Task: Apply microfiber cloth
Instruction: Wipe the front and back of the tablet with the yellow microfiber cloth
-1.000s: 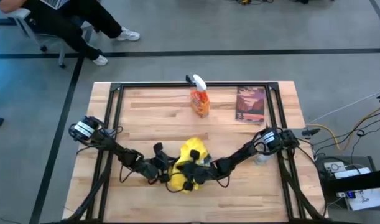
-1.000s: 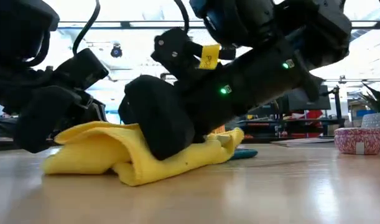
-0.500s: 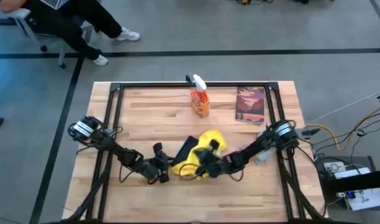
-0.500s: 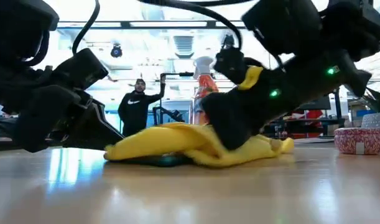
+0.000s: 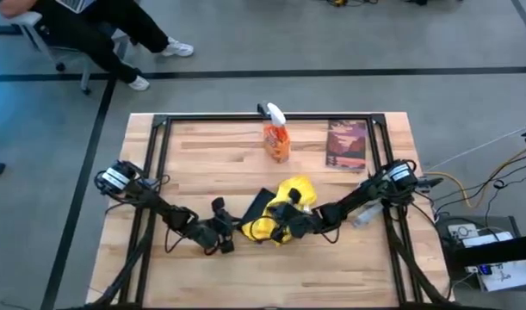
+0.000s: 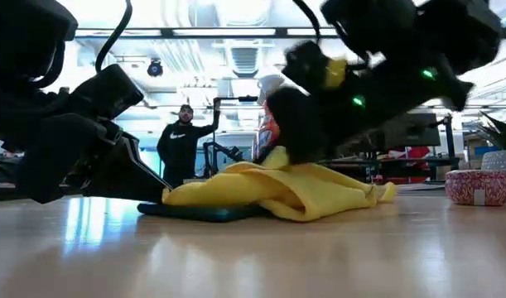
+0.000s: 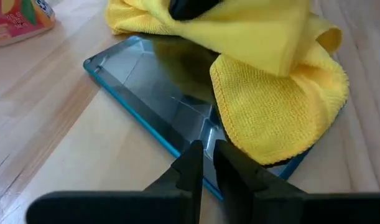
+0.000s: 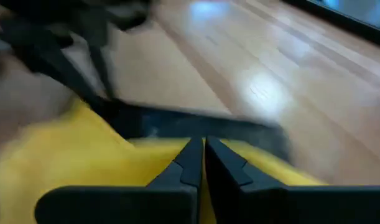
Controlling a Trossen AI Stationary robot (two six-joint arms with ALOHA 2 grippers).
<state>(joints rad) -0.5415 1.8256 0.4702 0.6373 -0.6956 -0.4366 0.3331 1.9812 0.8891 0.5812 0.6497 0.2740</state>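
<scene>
The microfiber cloth (image 5: 284,209) lies bunched toward the middle of the desk (image 5: 202,155), nearer its front edge, draped over the right part of a dark tablet (image 7: 158,93) with a blue rim; the tablet's left part shows bare. The right gripper (image 5: 290,220) sits on the cloth, its fingers drawn together and apparently pinching a fold of the yellow fabric, pressing it onto the screen. The left gripper (image 5: 232,238) rests just beside the tablet's near edge with its fingers closed and nothing between them, as if bracing the device. An orange spray bottle (image 5: 276,138) stands toward the back edge, a booklet (image 5: 347,144) near the back right corner, both well apart from the work.

The risk, as I judge it, is that the wad drags the tablet along instead of wiping it, should the left brace slip. The cloth could also ride off the glass, letting hard fingertips scrape the screen.
</scene>
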